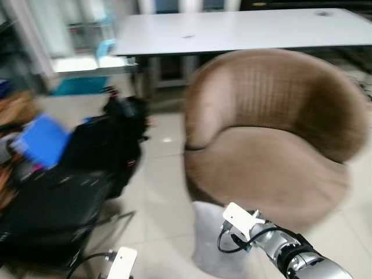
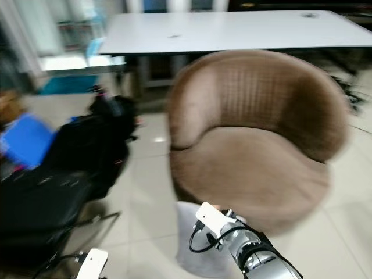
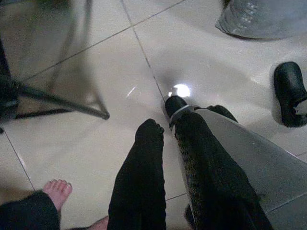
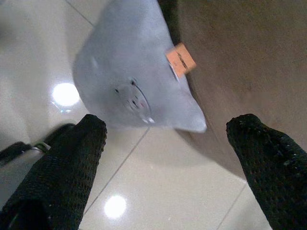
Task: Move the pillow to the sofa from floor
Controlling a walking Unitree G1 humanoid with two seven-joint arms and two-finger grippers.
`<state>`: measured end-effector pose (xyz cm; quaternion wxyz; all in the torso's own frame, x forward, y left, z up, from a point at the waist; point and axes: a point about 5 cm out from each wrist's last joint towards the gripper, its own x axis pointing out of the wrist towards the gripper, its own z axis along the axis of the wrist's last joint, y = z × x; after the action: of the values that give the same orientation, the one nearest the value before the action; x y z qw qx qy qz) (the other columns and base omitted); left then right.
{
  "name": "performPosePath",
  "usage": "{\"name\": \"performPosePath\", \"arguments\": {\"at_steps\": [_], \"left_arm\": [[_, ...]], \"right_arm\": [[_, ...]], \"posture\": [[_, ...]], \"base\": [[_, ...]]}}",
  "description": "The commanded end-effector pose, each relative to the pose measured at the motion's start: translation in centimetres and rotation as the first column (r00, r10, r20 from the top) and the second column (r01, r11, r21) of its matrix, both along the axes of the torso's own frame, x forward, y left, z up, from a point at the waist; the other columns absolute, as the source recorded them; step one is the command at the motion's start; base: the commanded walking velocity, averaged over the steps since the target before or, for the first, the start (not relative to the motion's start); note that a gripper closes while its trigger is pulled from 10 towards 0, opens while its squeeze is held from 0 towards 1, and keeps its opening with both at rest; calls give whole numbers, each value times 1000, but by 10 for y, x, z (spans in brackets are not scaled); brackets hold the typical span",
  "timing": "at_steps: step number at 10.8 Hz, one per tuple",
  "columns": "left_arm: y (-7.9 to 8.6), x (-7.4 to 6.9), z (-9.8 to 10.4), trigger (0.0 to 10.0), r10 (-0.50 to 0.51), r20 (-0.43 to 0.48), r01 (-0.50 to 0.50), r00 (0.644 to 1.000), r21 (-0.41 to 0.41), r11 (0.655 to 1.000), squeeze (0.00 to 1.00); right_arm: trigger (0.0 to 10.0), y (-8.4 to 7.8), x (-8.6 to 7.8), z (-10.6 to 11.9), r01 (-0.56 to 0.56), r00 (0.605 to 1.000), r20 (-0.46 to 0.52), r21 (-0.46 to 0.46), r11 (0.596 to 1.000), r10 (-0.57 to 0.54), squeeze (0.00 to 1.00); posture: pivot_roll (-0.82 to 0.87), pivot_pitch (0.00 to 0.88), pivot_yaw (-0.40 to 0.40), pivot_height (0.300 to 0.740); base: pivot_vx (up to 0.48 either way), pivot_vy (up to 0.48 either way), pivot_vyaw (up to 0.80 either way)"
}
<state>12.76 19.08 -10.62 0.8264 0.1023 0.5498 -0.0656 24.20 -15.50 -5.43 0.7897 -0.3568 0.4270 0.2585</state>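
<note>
Grey pillow [image 4: 136, 81] on the tiled floor [image 1: 160, 203], leaning against the front base of the brown round sofa [image 1: 273, 145]; small orange tag [image 4: 181, 58] near its upper edge, a faint face printed on its front. Right gripper [image 4: 168, 158] hovering just above and in front of the pillow, 2 black fingers [image 4: 72, 163] spread wide, nothing between them, not touching the pillow. Right arm [image 1: 290, 256] reaching in from the lower right of the head views, white wrist block toward the sofa base.

Left gripper [image 3: 165, 143] low over bare tiles, 2 fingers [image 3: 144, 167] near each other with a narrow gap at the tips, holding nothing. Corner of the pillow at the edge of the left wrist view, beside a black shoe [image 3: 290, 93]. A person's bare toes [image 3: 57, 189] on the tiles near a thin black metal leg [image 3: 57, 100].

Left of the sofa, black bags [image 1: 87, 168] in a heap with a blue item [image 1: 42, 139] on top. White table [image 1: 244, 29] behind the sofa. Head views blurred.
</note>
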Motion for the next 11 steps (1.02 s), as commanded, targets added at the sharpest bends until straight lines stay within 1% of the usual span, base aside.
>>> {"name": "performPosePath", "arguments": {"at_steps": [1,4,6,7,8,9,10,11], "left_arm": [[-4,-2,-1,10000,-7,-13,7,1000,-15,1000,0],[-4,-3,-1,10000,5,-19,-6,1000,-33,999,0],[-4,-3,-1,10000,-13,-28,12,1000,-37,999,0],[-4,-2,-1,10000,-44,-34,43,998,-29,999,0],[-3,-2,-1,10000,-60,-35,60,998,-13,998,0],[-3,-2,-1,10000,-67,-36,67,997,-14,998,0],[-3,-1,-1,10000,-83,-39,82,996,-15,997,0],[-1,-1,-1,10000,-79,-32,79,996,13,997,0]], "right_arm": [[10000,2,4,3,-10,1000,10,4,1000,10,0],[10000,3,3,2,-14,1000,2,7,1000,14,0],[10000,4,3,2,-15,1000,2,11,1000,15,0],[10000,5,4,3,-21,1000,2,11,1000,21,0],[10000,5,4,3,-22,1000,2,11,1000,22,0],[10000,5,4,3,-23,1000,1,11,1000,23,0],[10000,6,4,3,-28,1000,1,10,1000,28,0],[10000,6,4,3,-30,1000,1,10,999,30,0]], "posture": [[-128,0,14,740],[-129,0,18,740],[-131,0,18,740],[-131,0,19,740],[-131,0,19,740],[-130,0,19,740],[-129,0,18,740],[-129,0,18,740]], "base": [[480,0,0],[480,0,0],[474,0,0],[480,0,0],[480,0,0],[382,0,0],[0,0,0],[0,0,0]]}}
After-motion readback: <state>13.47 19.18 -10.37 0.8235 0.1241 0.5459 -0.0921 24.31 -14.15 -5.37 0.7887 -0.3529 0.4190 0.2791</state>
